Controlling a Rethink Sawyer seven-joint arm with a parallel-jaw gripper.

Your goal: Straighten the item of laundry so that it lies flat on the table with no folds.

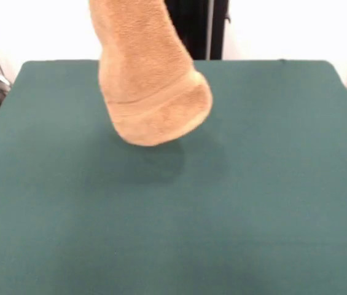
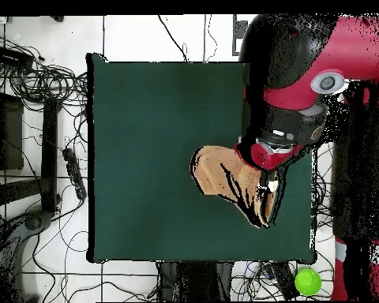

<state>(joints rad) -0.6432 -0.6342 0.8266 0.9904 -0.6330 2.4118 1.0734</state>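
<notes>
The item of laundry, a golden-orange terry towel, hangs bunched from above the picture's top edge. Its border band runs across the rounded lower end. That end hovers just above the table and casts a shadow on the green cloth. From overhead the towel spreads out from under the arm's red and black wrist near the table's right side. My gripper sits under that wrist, shut on the towel's top, with its tips hidden by the arm and cloth.
A green ball lies on the floor past the table's lower right corner. Cables and a power strip cover the floor at the left. A black stand rises behind the table's far edge.
</notes>
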